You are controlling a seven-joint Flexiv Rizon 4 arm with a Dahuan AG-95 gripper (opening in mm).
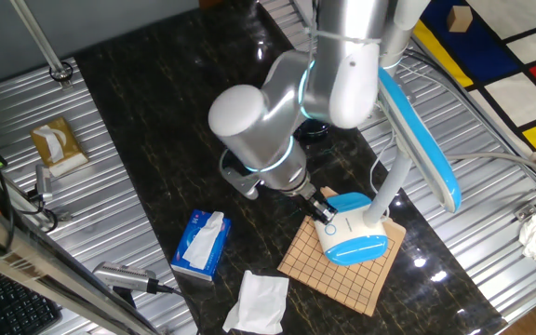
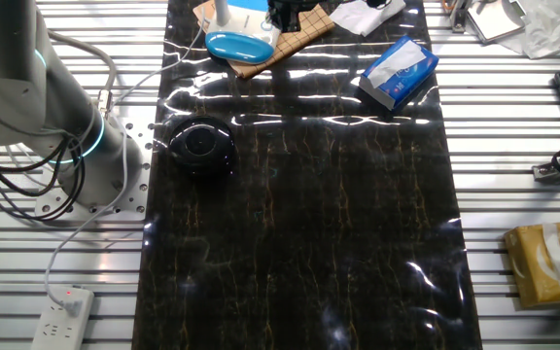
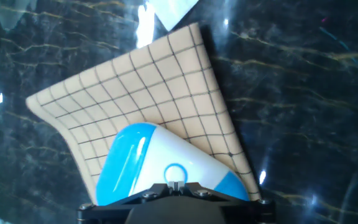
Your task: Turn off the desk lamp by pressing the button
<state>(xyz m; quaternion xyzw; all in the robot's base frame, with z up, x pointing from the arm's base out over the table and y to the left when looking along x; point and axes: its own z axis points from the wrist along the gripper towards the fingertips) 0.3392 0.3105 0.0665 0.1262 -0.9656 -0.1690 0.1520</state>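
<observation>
The arm is reaching down over the one desk lamp (image 1: 366, 219), which is sitting on a single gridded board (image 1: 342, 263), likely to steady its base. The gripper (image 1: 322, 211) is hanging right at the one button (image 3: 174, 172) for a press; whether its jaws are parted, I cannot tell.

**No readable text in any view**

Nothing legible appears. The blue tissue box (image 1: 199, 245), lying left of the desk lamp (image 1: 356, 237) in one fixed view, carries only a white pattern too small and blurred to read. The brown tissue box (image 2: 546, 264) shows no lettering that can be made out. The grid board (image 3: 160, 106) under the lamp's base bears plain ruled lines, no numbers. The button (image 3: 174, 175) has a thin ring outline only, with no symbol or word.
</observation>
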